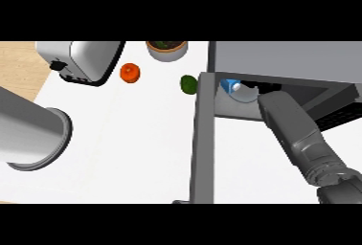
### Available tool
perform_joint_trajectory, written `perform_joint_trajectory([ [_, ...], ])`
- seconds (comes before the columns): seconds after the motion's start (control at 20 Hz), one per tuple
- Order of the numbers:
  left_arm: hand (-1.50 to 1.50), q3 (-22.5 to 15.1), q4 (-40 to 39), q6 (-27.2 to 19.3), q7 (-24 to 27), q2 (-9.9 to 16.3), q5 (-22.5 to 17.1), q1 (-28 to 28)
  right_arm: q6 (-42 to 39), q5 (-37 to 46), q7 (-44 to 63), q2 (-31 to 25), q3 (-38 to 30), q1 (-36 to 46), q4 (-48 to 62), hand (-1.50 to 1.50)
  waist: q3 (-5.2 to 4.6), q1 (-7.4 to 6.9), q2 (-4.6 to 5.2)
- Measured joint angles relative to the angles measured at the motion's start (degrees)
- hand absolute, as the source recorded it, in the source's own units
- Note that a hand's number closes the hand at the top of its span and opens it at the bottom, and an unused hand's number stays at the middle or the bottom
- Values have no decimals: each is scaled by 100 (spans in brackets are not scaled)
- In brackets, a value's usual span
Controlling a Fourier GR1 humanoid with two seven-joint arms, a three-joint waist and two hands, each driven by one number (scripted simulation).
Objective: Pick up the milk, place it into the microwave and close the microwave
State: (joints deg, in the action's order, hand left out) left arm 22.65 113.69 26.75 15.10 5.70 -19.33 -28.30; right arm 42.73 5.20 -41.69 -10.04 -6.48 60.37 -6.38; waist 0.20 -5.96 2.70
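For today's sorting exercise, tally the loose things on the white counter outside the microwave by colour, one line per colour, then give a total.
Orange: 1, the orange round item
Green: 1, the green round item
Silver: 2, the toaster and the large cylinder
White: 1, the white pot with a plant
Total: 5

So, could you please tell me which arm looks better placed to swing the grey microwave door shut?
Probably the left, though it is out of view: the right forearm reaches into the microwave beside the blue-and-white milk.
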Motion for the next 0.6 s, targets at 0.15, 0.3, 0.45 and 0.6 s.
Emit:
perform_joint_trajectory([
  [0.15,-150,-18,-14,18,-23,13,-9,44,7,8,3,-134,-24,-56,75,150,4,-45,28],
  [0.3,-150,-55,11,6,-89,9,0,64,13,-34,64,-213,-92,-89,146,150,8,-77,45],
  [0.45,-150,-84,-54,-23,-129,11,21,164,115,18,143,-268,-66,-110,224,150,9,-108,73],
  [0.6,-150,-138,-148,-55,-125,-20,105,250,126,123,139,-320,22,-142,285,-150,10,-134,93],
])
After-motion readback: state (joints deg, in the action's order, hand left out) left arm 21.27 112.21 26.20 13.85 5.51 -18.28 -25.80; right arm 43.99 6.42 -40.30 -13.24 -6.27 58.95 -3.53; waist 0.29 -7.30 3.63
